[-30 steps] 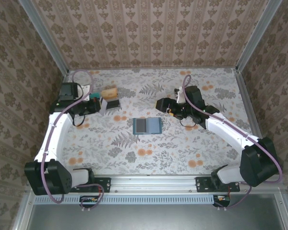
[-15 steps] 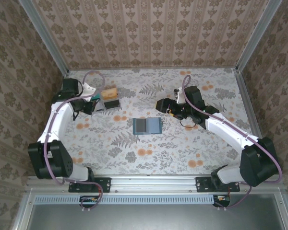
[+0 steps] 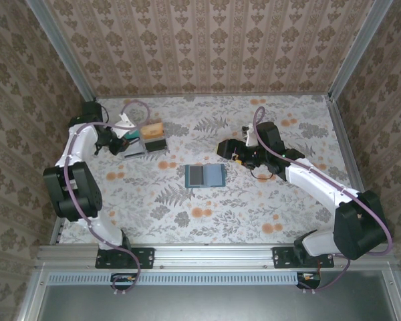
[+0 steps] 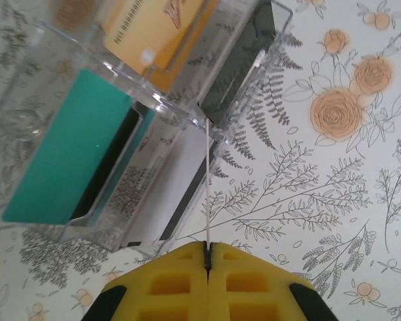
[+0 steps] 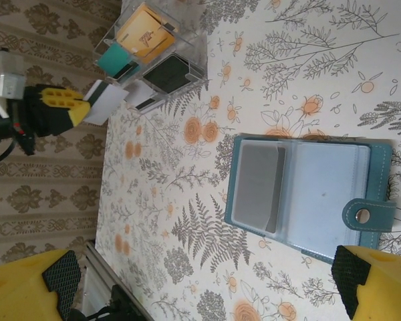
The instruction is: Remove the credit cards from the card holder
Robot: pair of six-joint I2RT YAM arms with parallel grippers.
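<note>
Bright even light, soft shadows, sharp focus.

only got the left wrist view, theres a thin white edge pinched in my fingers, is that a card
observer: yes. The right wrist view catches it face-on: the left gripper holds a pale card by one end.
operator: anything left in the holder
observer: the card holder lies open, with one grey card in a pocket of one inner face.
operator: where's the other arm
observer: the right gripper is open and holds nothing, just past the holder's far side and apart from it.
</note>
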